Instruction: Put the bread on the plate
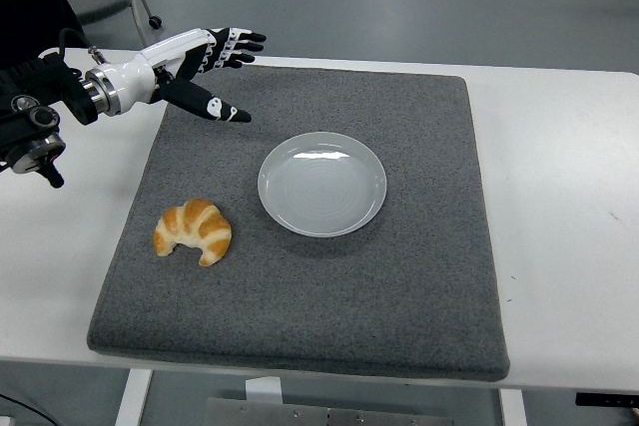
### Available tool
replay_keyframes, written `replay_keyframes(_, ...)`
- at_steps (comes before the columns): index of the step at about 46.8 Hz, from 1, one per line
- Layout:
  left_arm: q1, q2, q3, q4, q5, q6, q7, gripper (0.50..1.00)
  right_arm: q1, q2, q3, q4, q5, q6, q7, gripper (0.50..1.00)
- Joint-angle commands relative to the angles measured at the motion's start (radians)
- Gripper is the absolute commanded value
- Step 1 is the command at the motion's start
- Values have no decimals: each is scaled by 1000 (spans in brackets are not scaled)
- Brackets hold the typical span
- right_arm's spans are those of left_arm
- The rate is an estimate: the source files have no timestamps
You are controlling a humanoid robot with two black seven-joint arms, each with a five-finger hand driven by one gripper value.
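From the head view, the bread is a croissant (194,231), golden brown with paler bands across its ridged back, curved into a crescent whose two tips point toward the table's near edge. It lies flat on the left part of a grey felt mat (419,276), near the mat's left border and apart from everything else.

The mat covers most of the white table (569,177), leaving bare margins left and right. Nothing lies between the croissant and the plate; only open mat separates them. Beyond the table's far edge is a grey floor, and at the top left stands a metal frame on a castor (153,21).

The left hand (205,65) comes in from the left edge on its black arm and hangs above the mat's far left corner, well apart from the croissant. Its fingers (238,43) are stretched out and spread, the thumb angled down toward the mat, and it holds nothing.

The plate (321,184) is round, pale grey-white and glossy, sitting flat near the mat's middle, to the right of and slightly beyond the croissant. It holds nothing.
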Motion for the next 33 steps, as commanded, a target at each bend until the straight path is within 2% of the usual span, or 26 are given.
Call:
replay_keyframes(1,2,39,11,-50,99,1,1,994,0,0,0,0,0,0,0,932)
replay_keyframes(6,2,80,17,-79,188,-10,2,994,0,0,0,0,0,0,0,932)
replay_keyframes(19,2,174,53,-173,389,-107,2,992,0,0,0,0,0,0,-1,930)
replay_keyframes(33,2,188,133,-212,543,-110,2,990,0,0,0,0,1,0,0,930)
